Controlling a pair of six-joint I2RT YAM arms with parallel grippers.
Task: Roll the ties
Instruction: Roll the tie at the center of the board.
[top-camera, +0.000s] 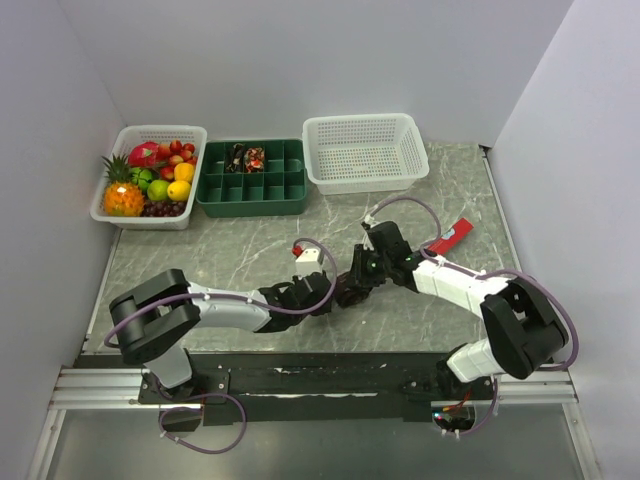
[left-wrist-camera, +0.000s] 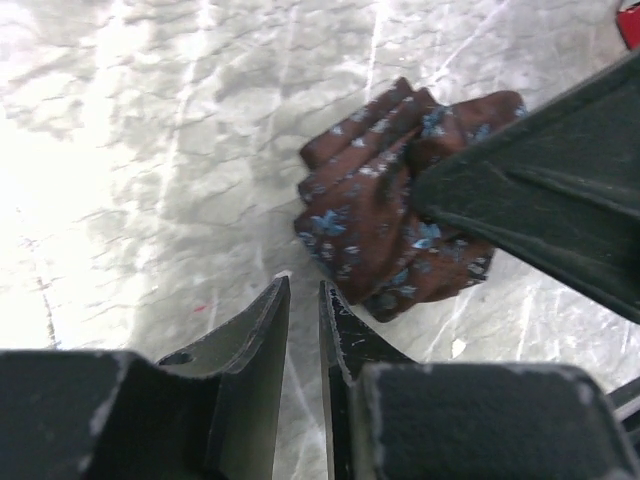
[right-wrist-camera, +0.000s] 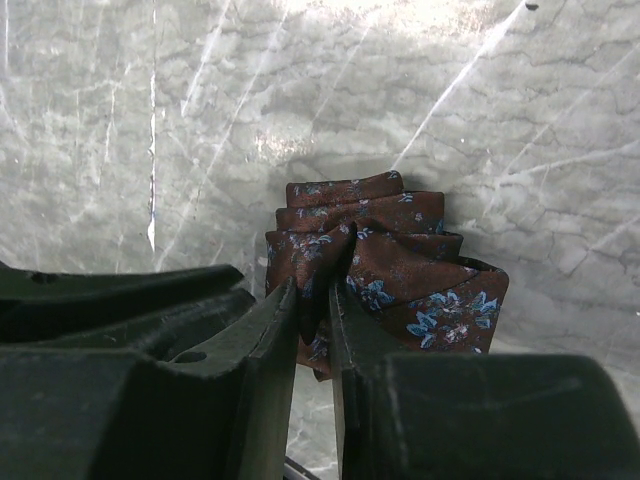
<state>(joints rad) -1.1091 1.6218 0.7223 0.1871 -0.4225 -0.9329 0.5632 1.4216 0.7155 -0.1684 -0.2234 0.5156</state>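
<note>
A rolled brown floral tie sits mid-table on the marble top. The right gripper apparently pinches an outer fold between nearly closed fingers (likely to stop the coil springing loose). The left gripper hovers just beside it, slightly parted and empty.

Marble table with rolled tie, green tray
</note>
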